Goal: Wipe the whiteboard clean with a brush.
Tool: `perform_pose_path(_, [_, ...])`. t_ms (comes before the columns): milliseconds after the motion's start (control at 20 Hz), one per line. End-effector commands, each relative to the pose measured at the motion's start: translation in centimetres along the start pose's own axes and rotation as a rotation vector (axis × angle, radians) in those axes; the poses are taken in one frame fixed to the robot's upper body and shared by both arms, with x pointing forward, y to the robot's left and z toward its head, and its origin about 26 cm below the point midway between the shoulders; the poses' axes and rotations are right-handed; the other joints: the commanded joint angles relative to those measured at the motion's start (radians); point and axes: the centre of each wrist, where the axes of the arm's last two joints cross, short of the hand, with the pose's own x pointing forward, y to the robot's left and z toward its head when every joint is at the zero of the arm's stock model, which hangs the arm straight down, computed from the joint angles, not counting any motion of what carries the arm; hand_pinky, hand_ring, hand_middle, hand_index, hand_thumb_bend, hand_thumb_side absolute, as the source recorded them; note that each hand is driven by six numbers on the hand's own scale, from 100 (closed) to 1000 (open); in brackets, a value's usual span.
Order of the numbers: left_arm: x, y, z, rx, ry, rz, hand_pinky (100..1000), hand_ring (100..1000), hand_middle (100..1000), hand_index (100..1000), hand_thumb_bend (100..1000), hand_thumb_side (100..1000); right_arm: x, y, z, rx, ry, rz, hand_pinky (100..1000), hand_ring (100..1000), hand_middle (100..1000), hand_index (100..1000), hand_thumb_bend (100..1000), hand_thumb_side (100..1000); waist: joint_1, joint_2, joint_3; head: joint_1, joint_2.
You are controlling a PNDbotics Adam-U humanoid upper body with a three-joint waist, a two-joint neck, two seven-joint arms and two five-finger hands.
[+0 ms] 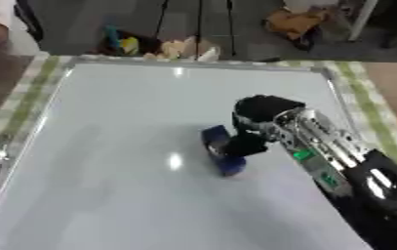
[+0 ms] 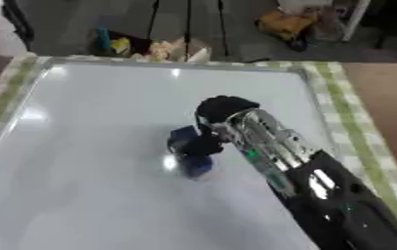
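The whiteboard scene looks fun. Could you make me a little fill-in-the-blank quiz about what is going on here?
1. The brush the robot holds is ____ in colour.
2. The brush is held by the robot's ____ hand.
3. The brush rests on the ____, which lies flat on the table.
4. The cloth under the whiteboard has ____ stripes.

Missing words: blue; right; whiteboard; green

Soft, blurred pictures; overhead glare spots on whiteboard (image 1: 108,146), perhaps lamps.
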Motion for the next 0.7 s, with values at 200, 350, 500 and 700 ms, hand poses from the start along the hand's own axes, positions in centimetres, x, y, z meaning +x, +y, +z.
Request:
perform_pose_path(200, [0.59, 0.07, -0.68, 0.012, -0.035, 0.011, 843, 911, 887, 924, 279, 1000, -0.37, 0.09, -0.76, 0.004, 0.032, -0.028, 590, 751, 648, 168, 260, 1000, 0.003, -0.018, 0.003, -0.004, -0.007])
perform_pose_path(350, [0.61, 0.03, -0.68, 0.013, -0.034, 0.012, 842, 910, 886, 924, 279, 1000, -0.37, 0.3, -1.02, 0.012, 0.033, -0.036, 584, 751, 652, 167, 256, 1000, 0.004, -0.017, 0.005, -0.006, -0.007])
perform_pose_path(500, [0.61, 0.03, -0.7, 0.015, -0.034, 0.013, 841, 910, 884, 923, 279, 1000, -0.32, 0.47, -1.19, 0.021, 0.027, -0.046, 570, 743, 645, 165, 247, 1000, 0.004, -0.016, 0.006, -0.007, -0.007])
perform_pose_path(700, [0.64, -0.03, -0.71, 0.014, -0.034, 0.015, 841, 911, 883, 923, 277, 1000, -0.21, 0.41, -1.14, 0.011, 0.019, -0.063, 533, 708, 615, 159, 168, 1000, 0.004, -0.015, 0.007, -0.007, -0.009])
